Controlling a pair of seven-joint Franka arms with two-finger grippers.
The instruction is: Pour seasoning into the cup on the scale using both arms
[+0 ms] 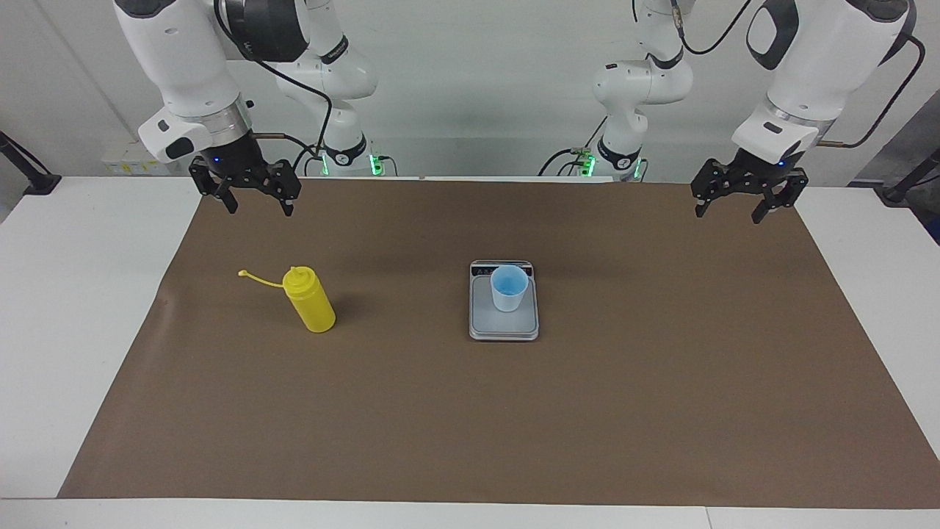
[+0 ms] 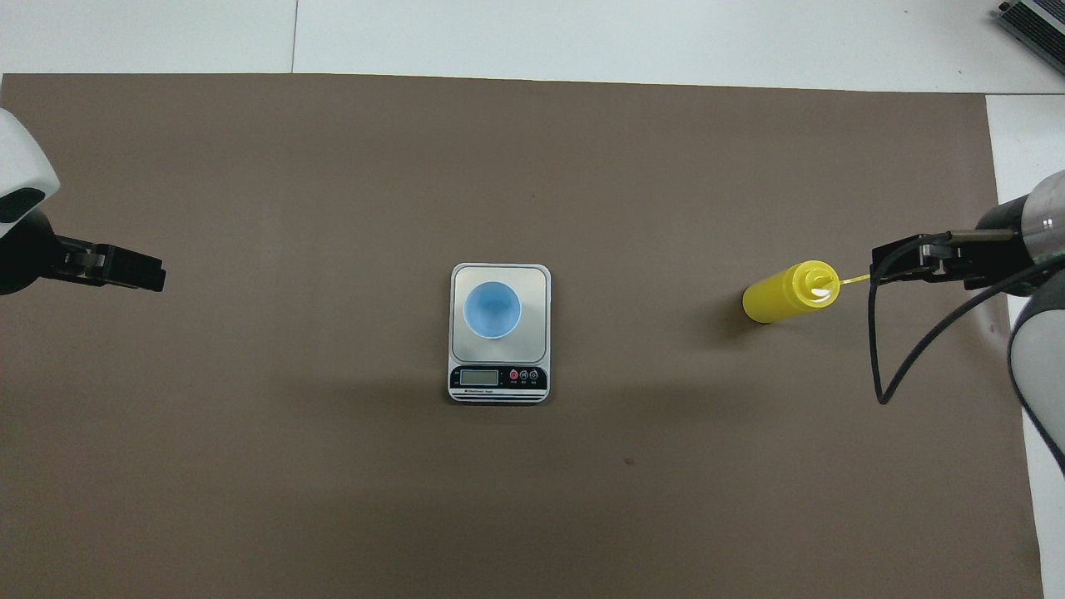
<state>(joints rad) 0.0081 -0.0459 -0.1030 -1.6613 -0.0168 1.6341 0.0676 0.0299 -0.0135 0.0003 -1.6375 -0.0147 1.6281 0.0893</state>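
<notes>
The yellow seasoning bottle (image 1: 312,301) stands upright on the brown mat toward the right arm's end, its cap strap (image 1: 257,278) sticking out sideways; it also shows in the overhead view (image 2: 782,298). The light blue cup (image 1: 509,288) stands upright on the silver scale (image 1: 505,325) at the mat's middle, and the overhead view shows the cup (image 2: 492,309) on the scale (image 2: 539,283). My right gripper (image 1: 257,200) hangs open and empty in the air over the mat, apart from the bottle. My left gripper (image 1: 731,209) hangs open and empty over the mat's other end.
A brown paper mat (image 1: 661,382) covers most of the white table (image 1: 73,294). The scale's dark display strip (image 2: 497,378) faces the robots. A black cable (image 2: 882,349) loops below the right wrist. White table margin lies at both ends.
</notes>
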